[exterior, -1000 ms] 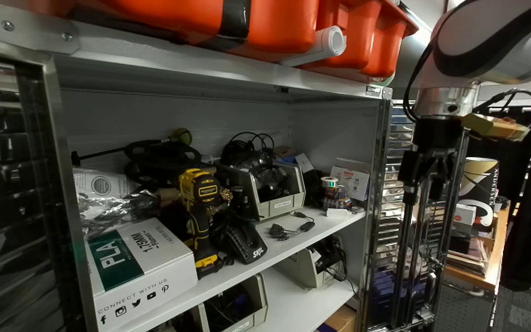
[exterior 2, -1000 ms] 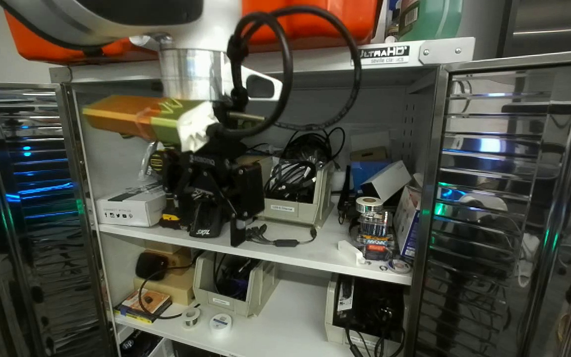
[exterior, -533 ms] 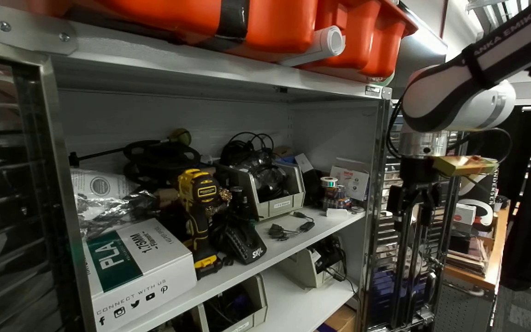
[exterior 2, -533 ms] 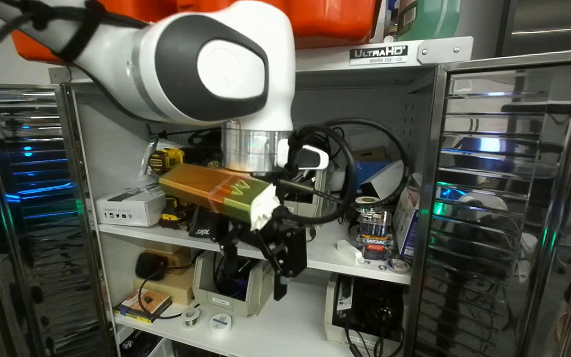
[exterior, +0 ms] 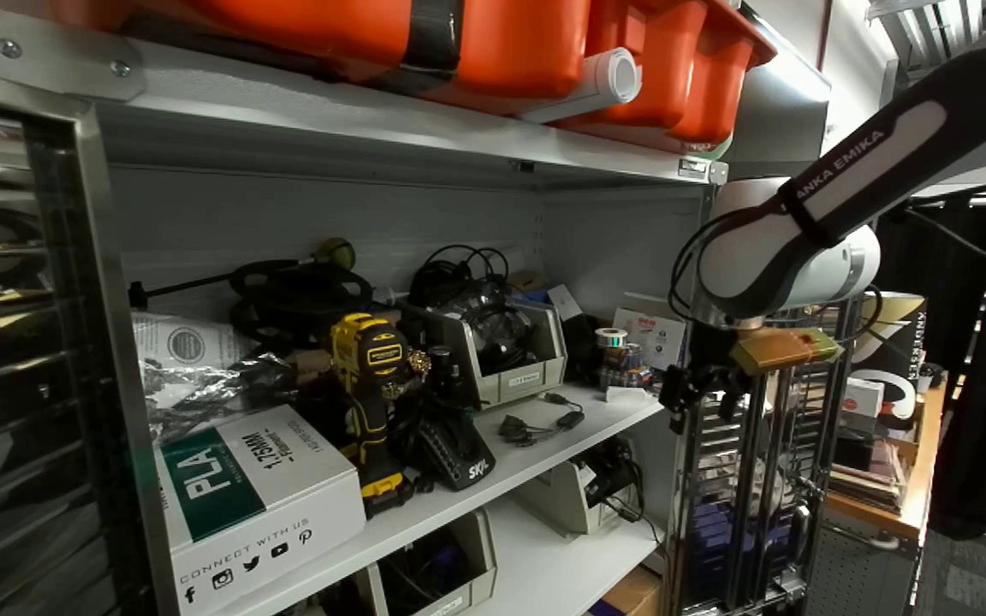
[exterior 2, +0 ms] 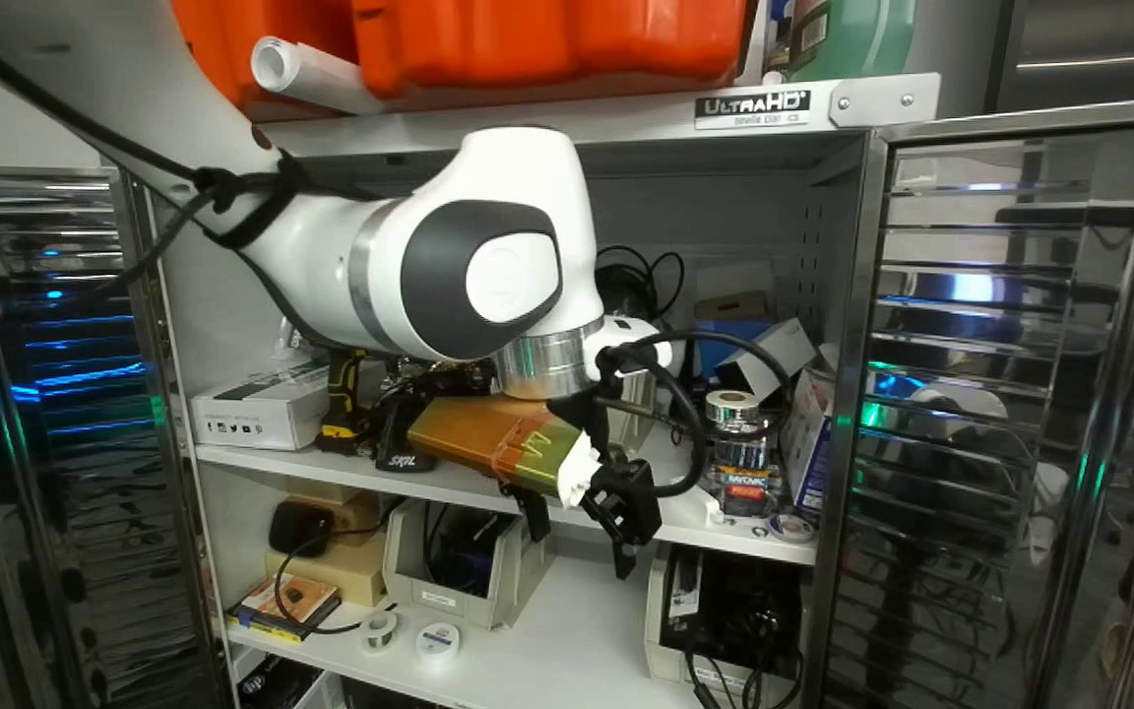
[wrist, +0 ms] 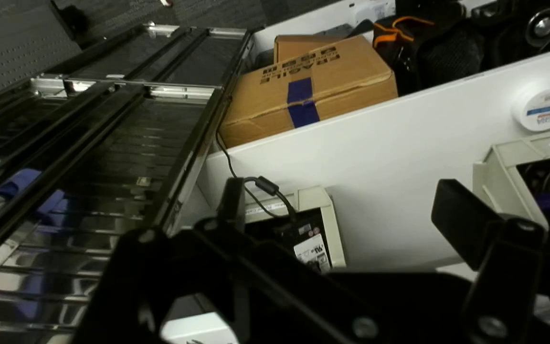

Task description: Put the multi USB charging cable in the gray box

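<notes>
The black multi USB charging cable (exterior: 544, 423) lies loose on the upper shelf, in front of the gray box (exterior: 520, 383). The box holds dark cables and a clear bag. In an exterior view the arm hides the cable and most of the box (exterior 2: 638, 414). My gripper (exterior: 703, 414) is open and empty, in front of the shelf, to the right of the cable in that view. Its fingers also show spread apart in an exterior view (exterior 2: 580, 547) and in the wrist view (wrist: 346, 210), with nothing between them. Neither the cable nor that box shows in the wrist view.
Similar bins with cables stand on the lower shelf (exterior 2: 454, 591) (exterior 2: 724, 660). A drill (exterior: 369, 402), a SKIL charger (exterior: 454, 449) and a PLA carton (exterior: 262, 488) share the upper shelf. Batteries (exterior 2: 746, 483) stand near its end. Open metal doors (exterior 2: 1020, 394) flank the cabinet.
The arm and gripper have dropped and moved closer to the shelf opening, and the gripper has tilted. The gripper stays open. The cable and box have not moved.
</notes>
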`<state>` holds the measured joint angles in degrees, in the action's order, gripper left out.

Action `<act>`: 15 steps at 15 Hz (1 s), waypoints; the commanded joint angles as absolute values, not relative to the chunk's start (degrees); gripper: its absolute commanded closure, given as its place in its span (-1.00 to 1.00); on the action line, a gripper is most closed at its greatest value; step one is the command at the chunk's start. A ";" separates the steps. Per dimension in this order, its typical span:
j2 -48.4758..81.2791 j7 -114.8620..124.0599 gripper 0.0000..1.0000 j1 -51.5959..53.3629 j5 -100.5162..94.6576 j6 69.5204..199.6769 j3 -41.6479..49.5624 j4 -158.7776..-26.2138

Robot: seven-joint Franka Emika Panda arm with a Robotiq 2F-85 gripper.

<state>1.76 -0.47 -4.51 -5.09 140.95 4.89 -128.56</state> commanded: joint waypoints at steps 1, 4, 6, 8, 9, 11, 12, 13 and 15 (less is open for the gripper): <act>6.37 4.09 -1.00 -3.45 -4.47 145.92 3.80 -123.88; 9.02 8.34 -1.00 -2.31 -4.17 148.09 3.15 -120.74; 10.64 11.66 -1.00 -1.45 -3.77 147.71 2.91 -118.29; 12.15 13.12 -1.00 -0.81 -2.83 146.81 2.59 -115.96; 12.88 13.36 -1.00 -0.58 -2.27 146.65 2.43 -114.98; 14.42 13.33 -1.00 -0.25 -0.76 146.60 1.99 -113.01; 15.27 13.70 -1.00 -0.04 -0.09 146.41 1.86 -111.95; 16.05 13.99 -1.00 0.16 0.33 146.77 1.80 -111.07; 17.64 13.88 -1.00 0.30 1.62 147.37 1.37 -109.30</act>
<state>14.58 13.15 -0.25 -0.48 147.47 1.72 -113.86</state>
